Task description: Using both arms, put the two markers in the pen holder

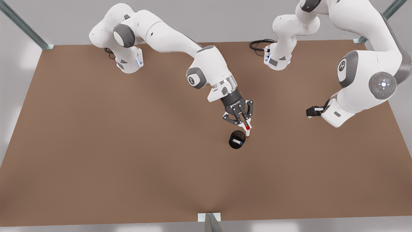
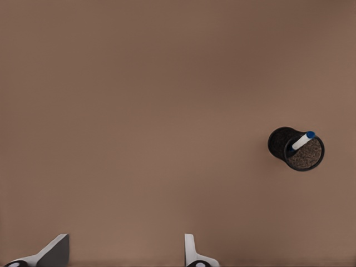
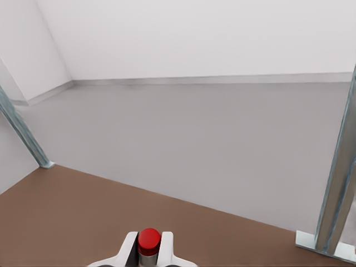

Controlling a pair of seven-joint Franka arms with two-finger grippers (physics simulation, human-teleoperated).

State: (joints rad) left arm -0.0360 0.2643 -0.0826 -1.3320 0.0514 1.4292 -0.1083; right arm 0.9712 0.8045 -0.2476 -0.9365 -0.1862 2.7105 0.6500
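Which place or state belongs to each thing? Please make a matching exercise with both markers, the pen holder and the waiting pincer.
Things:
1. red marker
2. blue marker
3. pen holder
4. left pincer

Places or states:
A. stands on the table
B. open, waiting away from the holder
C. gripped by the right pincer
D. leans inside the holder

Pairs: 1-C, 2-D, 3-A, 4-B
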